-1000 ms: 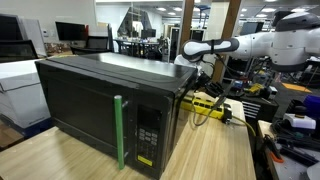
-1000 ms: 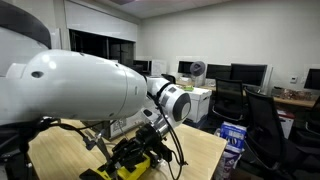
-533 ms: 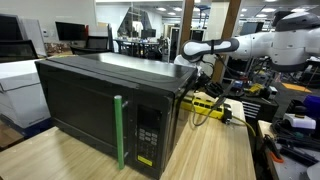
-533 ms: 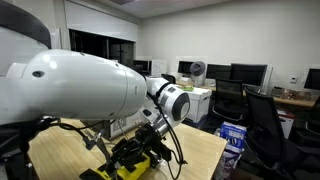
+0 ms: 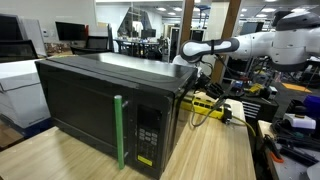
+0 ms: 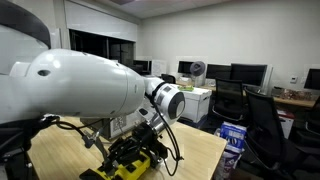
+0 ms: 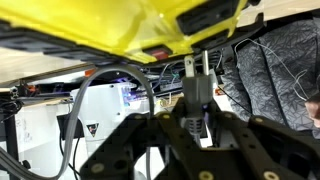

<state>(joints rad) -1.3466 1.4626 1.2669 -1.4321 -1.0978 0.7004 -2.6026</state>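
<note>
Jaws closed: in the wrist view the gripper (image 7: 194, 112) shows its two fingers (image 7: 189, 92) drawn together, and a grey power plug is pinched between them.

A wooden table (image 5: 222, 150) carries everything. On it stands a black microwave (image 5: 95, 100) with its door closed, filling most of an exterior view. The white arm (image 5: 255, 42) comes in from beyond the microwave and bends down behind its far corner, well away from the door. In both exterior views the gripper hangs low there, over a yellow unit (image 5: 205, 103) that lies on the table just behind the microwave. From the opposite side (image 6: 135, 160) that unit sits directly under the wrist. In the wrist view its yellow shell (image 7: 130, 30) lies just past the fingertips, but whether they touch it cannot be made out.

A green handle (image 5: 119, 130) runs upright down the microwave door, and nothing is near it. Black cables (image 7: 150, 100) loop about the yellow unit and trail over the table.

On how far things stand, judging from this alone: the gripper is down at the yellow unit, so the approach looks done. The unit rests flat on the table, not lifted, with the cables loose around it, so any real handling of it has yet to show
</note>
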